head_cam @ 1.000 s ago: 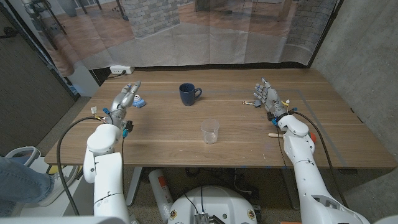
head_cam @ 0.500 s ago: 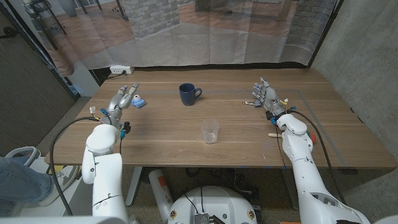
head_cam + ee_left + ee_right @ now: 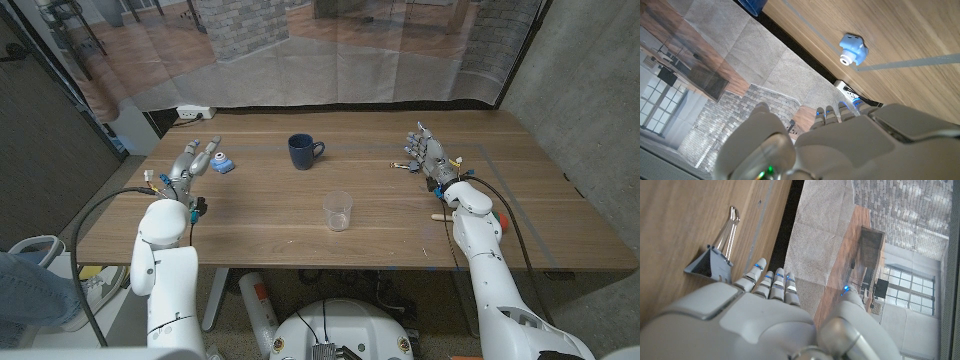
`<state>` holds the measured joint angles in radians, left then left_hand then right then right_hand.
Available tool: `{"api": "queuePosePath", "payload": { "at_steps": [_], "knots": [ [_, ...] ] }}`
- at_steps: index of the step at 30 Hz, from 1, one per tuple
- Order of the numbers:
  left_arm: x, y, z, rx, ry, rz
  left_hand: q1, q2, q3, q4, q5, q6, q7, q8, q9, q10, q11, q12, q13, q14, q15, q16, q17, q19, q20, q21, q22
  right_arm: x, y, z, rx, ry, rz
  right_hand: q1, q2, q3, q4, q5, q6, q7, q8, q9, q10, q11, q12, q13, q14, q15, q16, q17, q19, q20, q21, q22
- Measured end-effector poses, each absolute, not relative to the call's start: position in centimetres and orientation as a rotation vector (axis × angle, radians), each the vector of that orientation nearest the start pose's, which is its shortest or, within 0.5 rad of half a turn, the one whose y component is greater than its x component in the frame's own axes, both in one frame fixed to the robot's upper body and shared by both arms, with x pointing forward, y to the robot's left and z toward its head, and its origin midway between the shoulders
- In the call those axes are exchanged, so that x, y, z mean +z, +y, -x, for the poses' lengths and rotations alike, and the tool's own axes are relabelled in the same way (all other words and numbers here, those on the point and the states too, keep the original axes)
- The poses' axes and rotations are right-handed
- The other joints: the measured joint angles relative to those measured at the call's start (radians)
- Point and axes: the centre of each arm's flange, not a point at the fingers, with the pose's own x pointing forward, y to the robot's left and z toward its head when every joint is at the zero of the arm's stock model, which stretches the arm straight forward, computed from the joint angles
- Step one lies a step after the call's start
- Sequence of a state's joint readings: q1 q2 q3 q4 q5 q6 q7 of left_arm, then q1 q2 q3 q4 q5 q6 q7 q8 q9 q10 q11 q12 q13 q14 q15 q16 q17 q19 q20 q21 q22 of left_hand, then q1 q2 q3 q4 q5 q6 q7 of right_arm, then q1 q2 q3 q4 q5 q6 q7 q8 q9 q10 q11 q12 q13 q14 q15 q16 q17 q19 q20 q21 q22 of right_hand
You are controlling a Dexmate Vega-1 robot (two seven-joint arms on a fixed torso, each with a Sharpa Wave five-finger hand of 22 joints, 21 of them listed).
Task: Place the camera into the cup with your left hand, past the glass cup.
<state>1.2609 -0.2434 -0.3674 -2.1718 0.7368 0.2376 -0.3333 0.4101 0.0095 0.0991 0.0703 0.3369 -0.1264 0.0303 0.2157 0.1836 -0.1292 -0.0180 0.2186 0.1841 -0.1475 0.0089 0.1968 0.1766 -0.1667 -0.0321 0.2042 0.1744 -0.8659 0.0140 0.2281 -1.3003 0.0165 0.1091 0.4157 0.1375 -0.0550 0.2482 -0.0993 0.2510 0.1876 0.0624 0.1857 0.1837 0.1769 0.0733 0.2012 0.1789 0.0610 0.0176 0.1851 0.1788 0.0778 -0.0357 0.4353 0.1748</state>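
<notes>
The small light-blue camera (image 3: 222,164) sits on the wooden table (image 3: 380,215) at its far left, just beside the fingertips of the left hand (image 3: 193,160), which is empty with fingers spread and not touching it. No brand or writing is legible on the camera in the left wrist view (image 3: 853,49). The dark blue cup (image 3: 303,151) stands farther right, the glass cup (image 3: 338,211) nearer the robot. The right hand (image 3: 428,157) holds nothing, fingers extended, beside a binder clip (image 3: 715,254).
</notes>
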Motion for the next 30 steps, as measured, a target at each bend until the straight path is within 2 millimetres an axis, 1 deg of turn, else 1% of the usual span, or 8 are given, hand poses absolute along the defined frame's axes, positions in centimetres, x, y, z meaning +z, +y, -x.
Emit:
{"api": "queuePosePath", "payload": {
  "at_steps": [5,8,11,18,20,24,27,30],
  "knots": [
    [-3.9,37.0,-48.2,0.444,-0.325,-0.492,0.004,-0.004,0.002,-0.006,0.005,0.0,0.0,0.0,0.0,0.007,-0.007,0.0,0.0,0.007,0.0,0.0,0.0,0.0,0.0,0.0,0.0,-3.7,-28.6,-66.1,0.204,-0.554,-0.011,0.0,0.0,0.0,0.0,0.0,0.0,0.0,0.0,0.0,0.0,0.0,0.0,0.0,0.0,0.0,0.0,0.0,0.0,0.0,0.0,0.0],
    [-3.8,37.1,-48.1,0.459,-0.308,-0.514,0.009,0.001,0.0,-0.008,0.005,0.006,-0.006,0.0,0.0,0.012,-0.003,0.0,0.0,0.009,-0.002,0.0,0.0,0.0,0.0,0.0,0.0,-3.8,-28.6,-66.1,0.204,-0.553,-0.011,0.0,0.0,0.0,0.0,0.004,0.0,0.0,0.0,0.0,0.0,0.0,0.0,0.0,0.0,0.0,0.0,0.0,0.0,0.0,0.0,0.0],
    [-3.5,37.1,-48.1,0.472,-0.297,-0.534,0.009,0.001,0.003,-0.011,0.005,0.011,0.0,0.0,0.0,0.013,-0.002,0.0,0.0,0.011,-0.004,0.0,0.0,0.0,0.0,0.0,0.0,-3.8,-28.6,-66.1,0.204,-0.552,-0.011,0.0,0.0,0.0,0.0,0.004,0.0,0.0,0.0,0.0,0.0,0.0,0.0,0.0,0.0,0.0,0.0,0.0,0.0,0.0,0.0,0.0],
    [-2.8,37.2,-48.2,0.499,-0.268,-0.588,0.022,0.004,0.003,-0.011,0.005,0.018,-0.007,0.0,0.0,0.022,-0.003,0.0,0.0,0.016,-0.009,0.0,0.0,0.0,0.0,0.0,0.0,-4.0,-28.6,-66.1,0.203,-0.551,-0.013,0.0,0.0,0.0,0.0,0.004,0.0,0.0,0.0,0.0,0.0,0.0,0.0,0.0,0.0,0.0,0.0,0.0,0.0,0.0,-0.007,0.0],
    [-2.5,37.2,-48.2,0.508,-0.259,-0.606,0.022,0.004,0.003,-0.011,0.005,0.018,-0.007,0.0,0.0,0.027,-0.008,0.0,0.0,0.016,-0.009,0.0,0.0,0.0,0.0,0.0,0.0,-4.0,-28.6,-66.1,0.203,-0.55,-0.014,0.0,0.0,0.0,0.0,0.004,0.0,0.0,0.0,0.0,0.0,0.0,0.0,0.0,0.0,0.0,0.0,0.0,0.0,0.0,-0.007,0.0],
    [-2.1,37.2,-48.3,0.518,-0.249,-0.632,0.03,0.004,0.004,-0.018,0.011,0.022,-0.011,0.0,0.0,0.027,-0.009,0.0,0.0,0.023,-0.006,0.0,0.0,0.0,0.0,0.0,0.0,-4.1,-28.6,-66.1,0.201,-0.549,-0.015,0.0,0.0,0.0,0.0,0.004,0.0,0.0,0.0,0.0,0.0,0.0,0.0,0.0,0.0,0.0,0.0,0.0,0.0,0.0,-0.007,0.0],
    [-1.9,37.1,-48.5,0.523,-0.238,-0.647,0.03,0.004,0.003,-0.02,0.012,0.028,-0.007,0.0,0.0,0.033,-0.014,0.0,0.0,0.026,-0.009,0.0,0.0,0.0,0.0,0.0,0.0,-4.1,-28.6,-66.1,0.199,-0.549,-0.016,0.0,0.0,0.0,0.0,0.004,0.0,0.0,0.0,0.0,0.0,0.0,0.0,0.0,0.0,0.0,0.0,0.0,0.0,0.0,-0.007,0.0],
    [-1.8,37.2,-48.6,0.524,-0.228,-0.656,0.033,0.002,0.003,-0.02,0.012,0.029,-0.007,0.0,0.0,0.036,-0.011,0.0,0.0,0.03,-0.013,0.0,0.0,0.0,0.0,0.0,0.0,-4.2,-28.5,-66.2,0.198,-0.548,-0.016,0.0,0.0,0.0,0.0,0.004,0.0,0.0,0.0,0.0,0.0,0.0,0.0,0.0,0.0,0.0,0.0,0.0,0.0,0.0,-0.007,0.0]
  ]
}}
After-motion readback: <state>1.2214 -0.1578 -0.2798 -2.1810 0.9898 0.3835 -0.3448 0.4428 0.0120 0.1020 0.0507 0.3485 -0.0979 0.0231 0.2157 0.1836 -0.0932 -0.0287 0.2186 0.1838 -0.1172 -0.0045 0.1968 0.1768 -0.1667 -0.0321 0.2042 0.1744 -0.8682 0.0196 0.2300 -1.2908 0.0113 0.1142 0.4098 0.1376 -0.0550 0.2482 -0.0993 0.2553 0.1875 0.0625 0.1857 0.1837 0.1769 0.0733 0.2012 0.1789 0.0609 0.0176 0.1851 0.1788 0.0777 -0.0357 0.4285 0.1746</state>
